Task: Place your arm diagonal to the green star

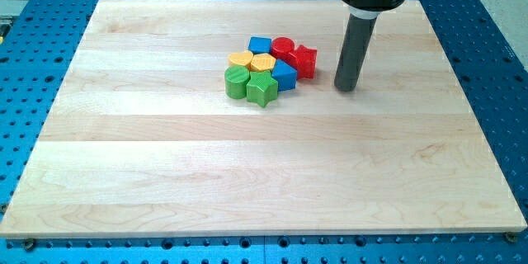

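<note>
Flanking red star (261, 88) (upright) — my tip (346, 88)

Nothing readable is showing anywhere in this view: no text, label, brand, number or sign.
</note>
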Robot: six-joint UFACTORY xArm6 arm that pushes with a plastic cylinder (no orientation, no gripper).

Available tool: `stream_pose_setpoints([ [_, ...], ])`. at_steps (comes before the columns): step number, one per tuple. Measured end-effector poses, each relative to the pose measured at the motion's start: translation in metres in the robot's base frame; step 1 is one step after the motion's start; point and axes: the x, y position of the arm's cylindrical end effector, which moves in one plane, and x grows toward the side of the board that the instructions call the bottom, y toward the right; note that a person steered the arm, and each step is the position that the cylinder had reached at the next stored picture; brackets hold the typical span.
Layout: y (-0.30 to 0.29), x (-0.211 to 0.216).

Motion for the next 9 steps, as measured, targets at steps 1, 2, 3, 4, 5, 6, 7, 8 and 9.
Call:
stream_pose_setpoints([
  [1,0.002,0.000],
  [2,0.002,0.000],
  [3,-0.002,0.001],
  [4,-0.001,0.011],
  [5,0.007,0.041],
  [6,0.011,0.069],
  [7,0.011,0.079],
  [8,-0.027,0.073],
  [9,-0.048,0.058],
])
